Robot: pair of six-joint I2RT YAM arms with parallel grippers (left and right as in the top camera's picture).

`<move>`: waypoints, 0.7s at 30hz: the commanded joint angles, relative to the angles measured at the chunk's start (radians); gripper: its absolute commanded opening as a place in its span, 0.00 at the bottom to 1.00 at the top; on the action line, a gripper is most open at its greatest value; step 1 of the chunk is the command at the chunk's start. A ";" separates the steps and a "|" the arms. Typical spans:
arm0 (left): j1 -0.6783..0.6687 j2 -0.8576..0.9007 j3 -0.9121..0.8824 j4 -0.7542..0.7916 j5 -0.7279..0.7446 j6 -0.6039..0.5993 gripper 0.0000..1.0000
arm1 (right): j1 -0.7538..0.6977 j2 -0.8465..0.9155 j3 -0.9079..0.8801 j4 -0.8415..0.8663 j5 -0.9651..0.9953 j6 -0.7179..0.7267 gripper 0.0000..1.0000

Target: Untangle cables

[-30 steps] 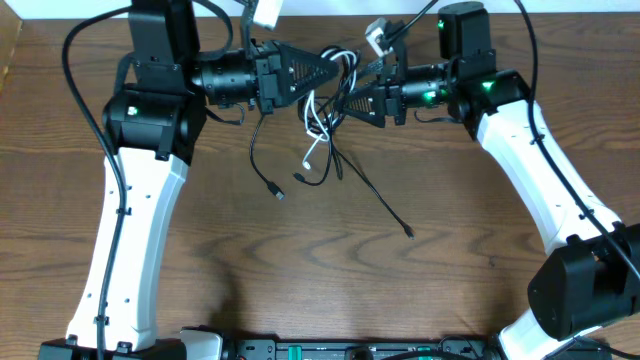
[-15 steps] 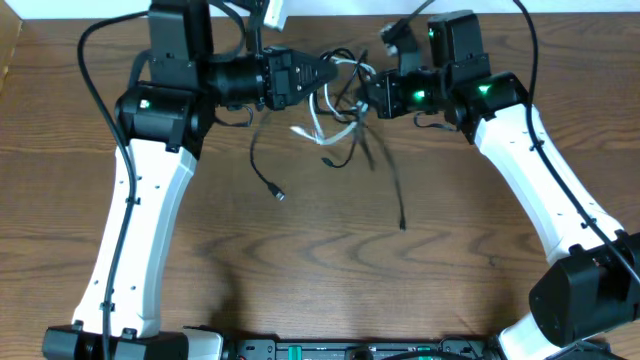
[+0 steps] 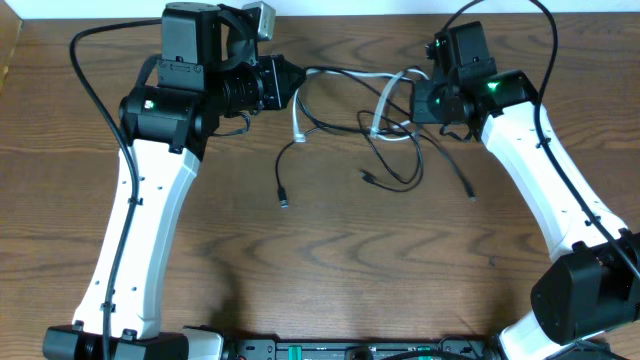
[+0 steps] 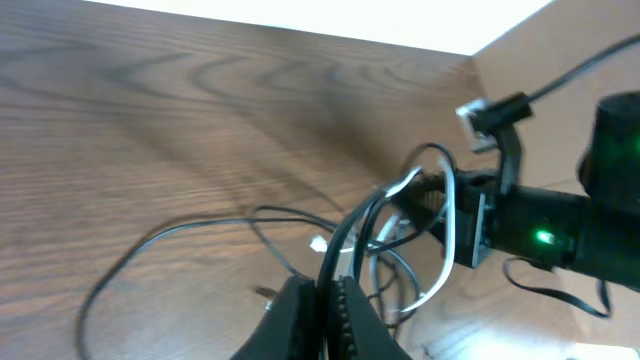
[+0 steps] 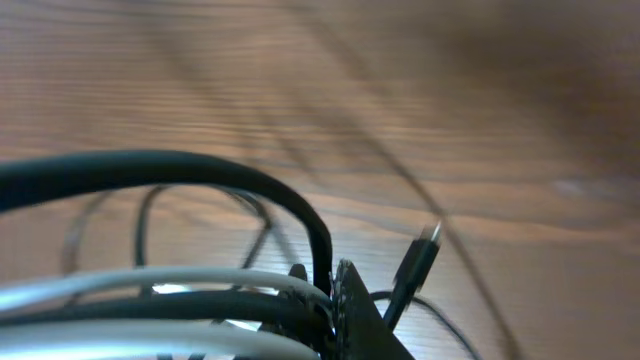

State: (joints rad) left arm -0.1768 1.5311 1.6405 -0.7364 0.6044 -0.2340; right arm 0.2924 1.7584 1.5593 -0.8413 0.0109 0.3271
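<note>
The cables [image 3: 352,74] hang stretched between my two grippers above the back of the wooden table: a white cord and black ones. My left gripper [image 3: 297,79] is shut on a black and a white cord [image 4: 352,232], which run up out of its jaws [image 4: 330,300]. My right gripper [image 3: 409,102] is shut on the other side of the bundle, with white and black cords [image 5: 160,290] pinched at its fingers [image 5: 334,295]. Loose black ends droop to the table, one plug [image 3: 284,202] at the left, another [image 3: 471,197] at the right. A plug [image 5: 422,250] dangles beside the right jaws.
The table's back edge meets a white wall [image 3: 330,6] just behind both grippers. Thick black arm wires [image 3: 85,95] loop off each arm. The arm bases [image 3: 200,345] stand at the front edge.
The right gripper has shut on the cords. Both grippers have drawn apart, left going left and right going right, and the tight tangle has spread into long loops.
</note>
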 commanded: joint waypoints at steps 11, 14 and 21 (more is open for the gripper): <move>0.121 -0.051 0.013 -0.056 -0.153 0.029 0.08 | -0.081 0.009 -0.002 -0.054 0.104 -0.086 0.01; 0.107 -0.041 0.013 -0.073 -0.151 0.032 0.08 | -0.072 0.009 -0.002 0.003 -0.237 -0.235 0.01; 0.048 -0.002 0.012 -0.097 -0.142 0.032 0.14 | -0.023 0.004 -0.002 0.050 -0.540 -0.399 0.01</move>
State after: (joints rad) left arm -0.1009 1.5040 1.6405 -0.8291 0.4648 -0.2237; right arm 0.2554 1.7607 1.5574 -0.7975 -0.3141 0.0395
